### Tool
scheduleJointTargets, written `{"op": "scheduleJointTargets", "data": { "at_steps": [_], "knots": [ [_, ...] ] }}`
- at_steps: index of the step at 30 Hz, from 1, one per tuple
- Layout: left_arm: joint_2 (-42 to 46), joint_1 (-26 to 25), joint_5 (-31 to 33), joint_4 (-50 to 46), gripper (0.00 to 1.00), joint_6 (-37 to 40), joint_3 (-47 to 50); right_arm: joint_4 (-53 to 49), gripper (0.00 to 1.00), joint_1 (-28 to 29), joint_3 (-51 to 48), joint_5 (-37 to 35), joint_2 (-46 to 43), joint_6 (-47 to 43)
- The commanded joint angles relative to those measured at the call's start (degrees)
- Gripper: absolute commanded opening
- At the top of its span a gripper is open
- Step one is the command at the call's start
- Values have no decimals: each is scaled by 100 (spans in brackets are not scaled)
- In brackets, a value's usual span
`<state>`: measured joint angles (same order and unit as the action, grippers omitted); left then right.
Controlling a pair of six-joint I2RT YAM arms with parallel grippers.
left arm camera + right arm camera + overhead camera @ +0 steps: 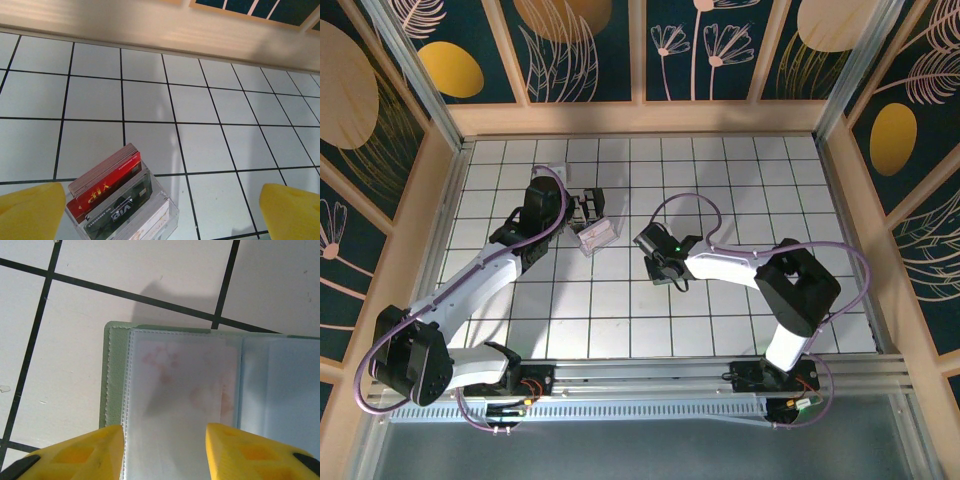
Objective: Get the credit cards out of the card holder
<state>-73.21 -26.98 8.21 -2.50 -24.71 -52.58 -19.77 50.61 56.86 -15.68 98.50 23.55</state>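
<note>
Card holder, a pale grey-green soft plastic folding wallet (114,380), lies open and flat on the white tabletop with black grid lines (65,340), filling the lower centre and right of the right wrist view. Its rounded upper-left corner and stitched top edge sit just below a grid line. The fold runs down at right of centre, and the bluish second panel runs off the right edge.

One credit card, whitish thin plastic with faint pinkish print (185,390), sits inside the clear sleeve, top edge just under the sleeve seam.

Right gripper (165,450): yellow fingers (75,455) spread part way over the sleeve, pinching nothing. Bare tile lies left of and above the holder.

In the top view the right gripper (667,270) is just right of centre, with open grid below it and to the right.

Left gripper (160,212): yellow fingertips (30,210) spread wide either side of a clear plastic box (167,215) of red and black cards, apart from it. Open tiles run beyond to the wooden wall. In the top view the box (597,238) is upper left of centre, well apart from the right gripper.
</note>
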Motion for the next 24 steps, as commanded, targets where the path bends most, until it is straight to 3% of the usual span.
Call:
{"op": "scheduleJointTargets", "data": {
  "at_steps": [1,10,15,24],
  "knots": [
    [149,26,62,-66,99,78,-69,-53,46,-44,1,-229,-127,159],
    [158,26,75,-66,99,66,-71,60,50,-53,-104,32,27,167],
    [158,26,49,-66,99,67,-73,112,44,-185,-230,61,26,271],
    [158,26,49,-66,99,63,-86,257,46,-276,-335,251,47,264]
  ]
}}
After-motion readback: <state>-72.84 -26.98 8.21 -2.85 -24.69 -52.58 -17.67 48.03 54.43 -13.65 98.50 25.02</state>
